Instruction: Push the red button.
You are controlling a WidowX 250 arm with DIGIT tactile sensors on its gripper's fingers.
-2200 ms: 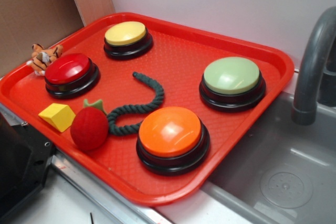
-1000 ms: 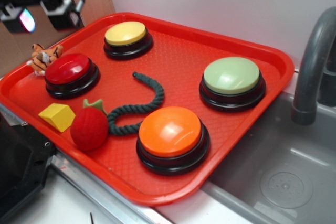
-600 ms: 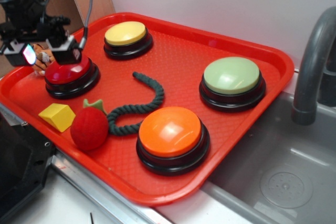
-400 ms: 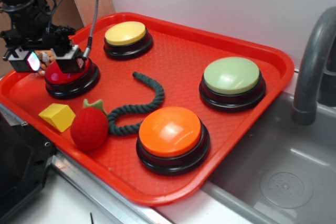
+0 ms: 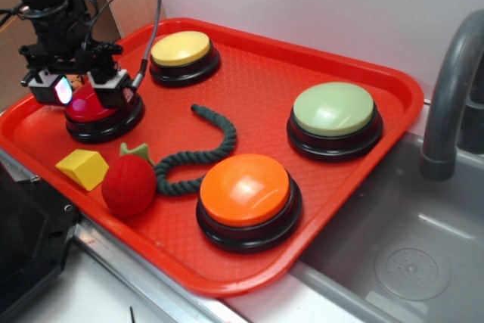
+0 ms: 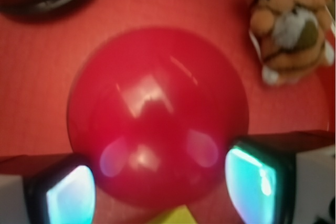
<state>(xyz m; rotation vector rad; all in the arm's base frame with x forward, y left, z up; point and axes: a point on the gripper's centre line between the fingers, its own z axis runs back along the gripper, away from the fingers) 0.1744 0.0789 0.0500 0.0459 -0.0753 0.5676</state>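
While the red tray spreads across most of the exterior view beside a grey sink, the red button sits near the tray's 9 o'clock edge, directly beneath the tool. Seen from the wrist, the button's glossy cap fills the middle of the picture, and the tool's two fingers stand well apart at 5 and 7 o'clock of the cap, straddling its lower rim and clamping nothing; whether any part presses the cap cannot be told. From the red button, the orange button lies toward 4 o'clock, the pale green button toward 3 o'clock, and the yellow button toward 2 o'clock. A dark rope curls at the tray's centre. At 6 o'clock of the button rest a fuzzy strawberry and a yellow block. A small tiger toy lies just beside the button.
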